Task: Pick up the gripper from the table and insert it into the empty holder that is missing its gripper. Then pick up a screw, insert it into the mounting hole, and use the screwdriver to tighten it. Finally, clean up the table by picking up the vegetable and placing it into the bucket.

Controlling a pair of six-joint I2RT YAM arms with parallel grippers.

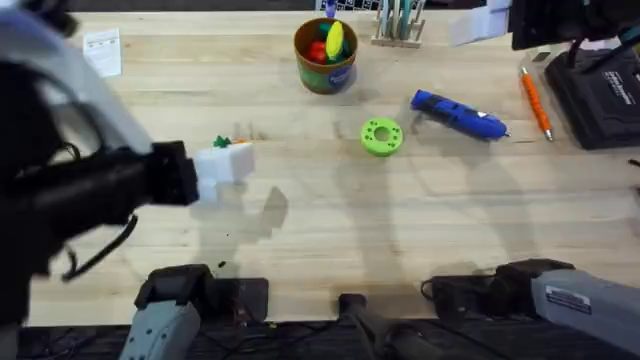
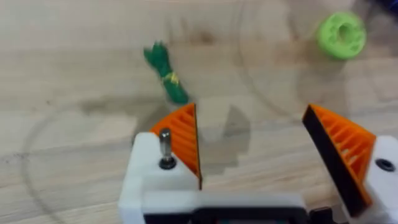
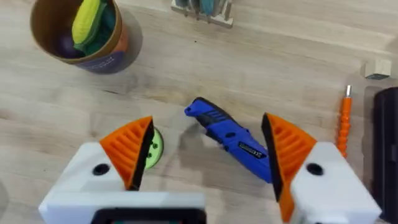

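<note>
The vegetable (image 2: 166,73) lies on the worktop (image 1: 320,230) just beyond my left gripper (image 2: 252,146), whose fingers stand wide apart. The screwdriver (image 3: 233,139) lies below my right gripper (image 3: 208,152), also wide, with the bucket (image 3: 78,34) farther off.

vegetable (image 1: 222,142) partly hidden behind left hand (image 1: 232,163), screwdriver (image 3: 231,138) tip hidden behind right hand's finger (image 3: 287,151)

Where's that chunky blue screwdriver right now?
The screwdriver lies flat on the table's far right in the overhead view, between the green disc and the thin orange tool.
</note>
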